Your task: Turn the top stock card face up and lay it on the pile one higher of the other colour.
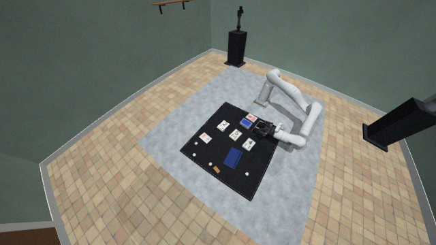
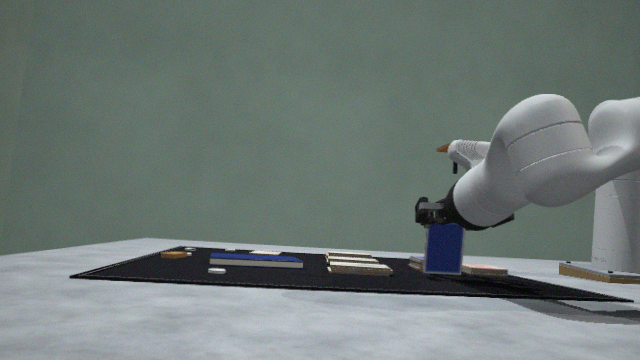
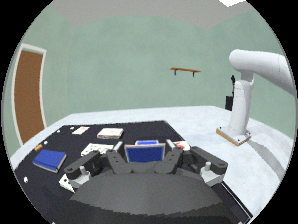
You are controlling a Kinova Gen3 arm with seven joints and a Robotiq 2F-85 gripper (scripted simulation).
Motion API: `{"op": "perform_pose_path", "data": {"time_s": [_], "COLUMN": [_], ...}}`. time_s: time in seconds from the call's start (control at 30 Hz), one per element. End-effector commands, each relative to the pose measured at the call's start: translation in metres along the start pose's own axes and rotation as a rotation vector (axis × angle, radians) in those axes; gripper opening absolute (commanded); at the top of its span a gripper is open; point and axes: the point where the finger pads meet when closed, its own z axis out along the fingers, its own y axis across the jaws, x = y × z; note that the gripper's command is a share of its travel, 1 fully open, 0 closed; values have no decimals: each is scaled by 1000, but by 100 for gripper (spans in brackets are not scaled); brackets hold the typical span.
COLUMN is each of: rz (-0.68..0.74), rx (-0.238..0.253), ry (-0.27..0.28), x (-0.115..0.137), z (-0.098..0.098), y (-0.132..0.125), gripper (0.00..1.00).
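Across the black mat [image 2: 150,270], from left to right, lie the long blue box [image 2: 256,259], the face-up piles [image 2: 359,263], then the gripper [image 2: 436,226], fingers clamped on the upper edge of the blue-backed card [image 2: 444,248]. That card hangs upright, long axis vertical, its lower edge apparently just off the mat beside the stock [image 1: 245,123]. The piles lie out to the card's left, so it has to tip over and travel that way.
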Motion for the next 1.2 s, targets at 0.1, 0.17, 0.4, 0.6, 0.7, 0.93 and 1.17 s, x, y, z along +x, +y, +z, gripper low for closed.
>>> {"op": "perform_pose_path", "data": {"time_s": [0.1,0.17,0.4,0.6,0.7,0.93,1.17], "rz": [1,1,1,1,1,1,1], "rx": [0,0,0,0,0,0,0], "ry": [-1,-1,-1,-1,-1,-1,-1], "x": [1,1,1,0,0,-1,-3], "z": [0,0,-1,-1,-2,-5,-7], "y": [0,0,0,0,0,0,0], "gripper": [71,71,71,71,71,71,71]}}
